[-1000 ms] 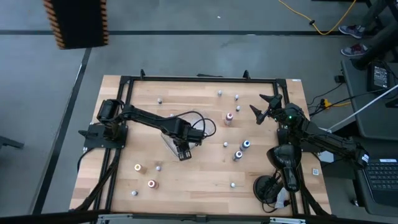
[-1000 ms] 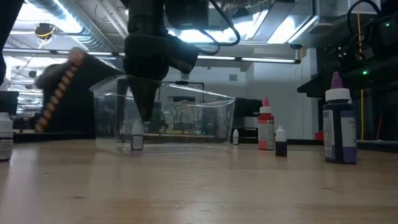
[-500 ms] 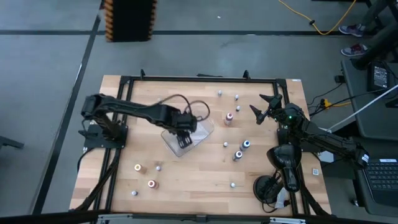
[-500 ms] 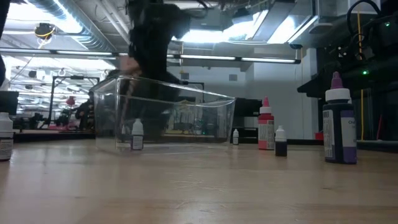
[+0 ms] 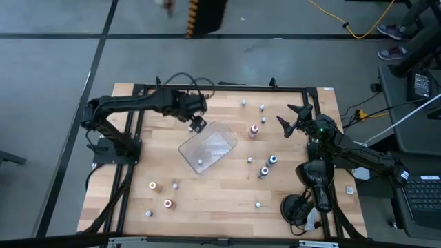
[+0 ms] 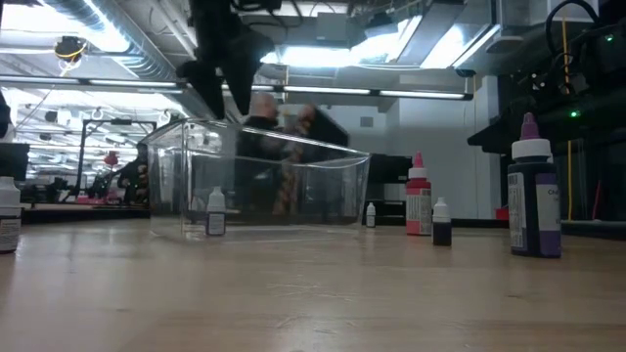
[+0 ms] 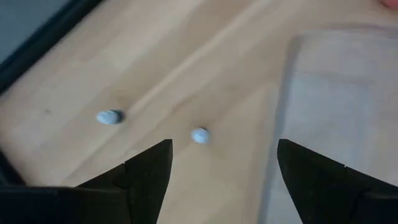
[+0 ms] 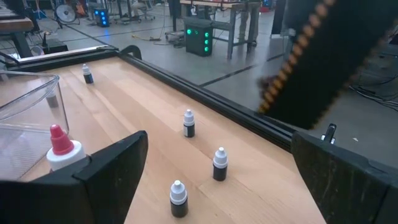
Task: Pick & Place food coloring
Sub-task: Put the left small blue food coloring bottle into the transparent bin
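Observation:
The food coloring is several tiny bottles scattered upright on the wooden table. One pale bottle (image 5: 200, 162) (image 6: 216, 213) stands on its base inside the clear tray (image 5: 215, 141) (image 6: 293, 181). My left gripper (image 5: 196, 124) (image 6: 217, 80) hangs open above the tray's far-left corner and holds nothing. In its wrist view the left gripper (image 7: 224, 171) looks down past the tray's edge (image 7: 292, 93) at two pale bottles (image 7: 199, 135) (image 7: 110, 116). My right gripper (image 5: 293, 118) waits open at the far right, above the table.
Loose bottles stand around the tray: a red one (image 5: 254, 129) (image 6: 419, 200), a blue one (image 5: 273, 160), an orange one (image 5: 153, 185), a large purple one (image 6: 533, 191) and pale ones (image 5: 243, 103) (image 8: 189, 123). A black frame rail (image 5: 220, 87) runs along the far edge.
My left gripper has opened and let go of the pale bottle inside the tray. It has then risen out of the tray and gone toward the table's far edge. The bottle stays upright on the tray's floor.

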Controlling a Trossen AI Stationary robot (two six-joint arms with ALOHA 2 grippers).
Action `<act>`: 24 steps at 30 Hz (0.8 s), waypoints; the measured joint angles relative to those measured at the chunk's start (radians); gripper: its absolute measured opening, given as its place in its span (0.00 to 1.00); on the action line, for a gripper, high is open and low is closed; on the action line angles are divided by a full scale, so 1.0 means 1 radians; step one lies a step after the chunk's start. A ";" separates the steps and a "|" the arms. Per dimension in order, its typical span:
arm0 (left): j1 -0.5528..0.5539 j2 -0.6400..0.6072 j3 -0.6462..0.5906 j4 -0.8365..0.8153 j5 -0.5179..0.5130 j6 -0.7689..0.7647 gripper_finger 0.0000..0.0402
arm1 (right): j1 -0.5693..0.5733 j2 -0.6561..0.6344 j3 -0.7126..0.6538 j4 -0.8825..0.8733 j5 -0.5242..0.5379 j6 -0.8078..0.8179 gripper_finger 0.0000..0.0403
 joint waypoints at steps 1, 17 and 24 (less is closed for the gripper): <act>0.025 0.000 0.000 -0.001 0.000 0.013 0.70 | 0.000 0.000 0.000 0.000 0.000 -0.001 0.98; 0.357 0.154 0.000 -0.056 0.061 0.096 0.70 | 0.000 0.000 0.000 0.000 0.000 -0.001 0.98; 0.420 0.204 -0.080 -0.030 0.073 0.115 0.70 | 0.000 0.000 0.000 0.000 0.000 0.000 0.98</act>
